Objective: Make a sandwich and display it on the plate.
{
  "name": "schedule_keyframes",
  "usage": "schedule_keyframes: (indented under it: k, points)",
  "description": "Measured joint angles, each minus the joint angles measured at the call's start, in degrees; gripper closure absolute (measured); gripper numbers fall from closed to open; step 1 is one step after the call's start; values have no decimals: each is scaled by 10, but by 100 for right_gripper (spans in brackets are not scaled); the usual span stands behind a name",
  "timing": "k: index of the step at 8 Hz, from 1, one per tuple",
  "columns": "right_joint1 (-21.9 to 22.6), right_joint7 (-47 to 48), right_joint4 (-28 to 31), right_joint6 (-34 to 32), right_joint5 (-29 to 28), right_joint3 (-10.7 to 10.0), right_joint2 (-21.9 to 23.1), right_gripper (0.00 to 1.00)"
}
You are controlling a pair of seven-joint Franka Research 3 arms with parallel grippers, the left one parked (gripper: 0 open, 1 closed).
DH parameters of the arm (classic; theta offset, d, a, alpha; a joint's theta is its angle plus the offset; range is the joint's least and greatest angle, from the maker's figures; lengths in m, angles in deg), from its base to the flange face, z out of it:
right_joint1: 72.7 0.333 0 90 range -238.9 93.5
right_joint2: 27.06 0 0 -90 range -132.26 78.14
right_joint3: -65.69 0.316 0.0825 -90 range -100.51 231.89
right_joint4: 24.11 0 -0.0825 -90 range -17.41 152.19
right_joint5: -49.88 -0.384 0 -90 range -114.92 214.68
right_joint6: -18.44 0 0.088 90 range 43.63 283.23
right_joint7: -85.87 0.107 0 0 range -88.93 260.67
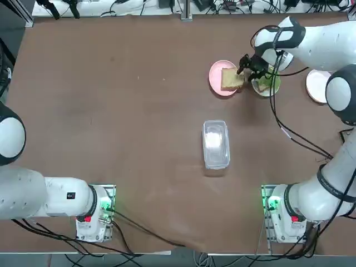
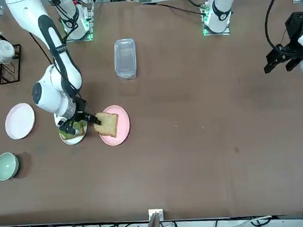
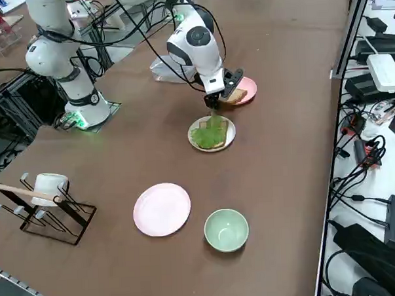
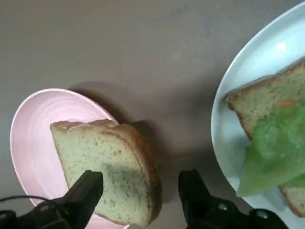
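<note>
The right gripper [image 4: 140,195] was held with its fingers spread wide and nothing between them, poised just above the near edge of the top bread slice [image 4: 107,169], which lay on the pink plate [image 4: 33,138]. The half-built sandwich [image 4: 274,133], bread topped with lettuce, sat on the white plate [image 4: 238,90] immediately beside the gripper. For a clean pickup, the fingers would best be lowered to straddle the slice's edge before closing. The forearm was reached far across the table, the wrist bent steeply downward.

Right tool [image 1: 245,67], fingers apart, over bread slice [image 1: 231,78] on pink plate [image 1: 216,77].
</note>
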Motion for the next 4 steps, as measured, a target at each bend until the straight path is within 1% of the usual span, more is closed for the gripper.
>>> schedule_keyframes:
  k: [1, 4]
  points:
    - [0, 0, -1, 0, -1, 0, -3, 4]
    - [0, 0, -3, 1, -1, 1, -12, 9]
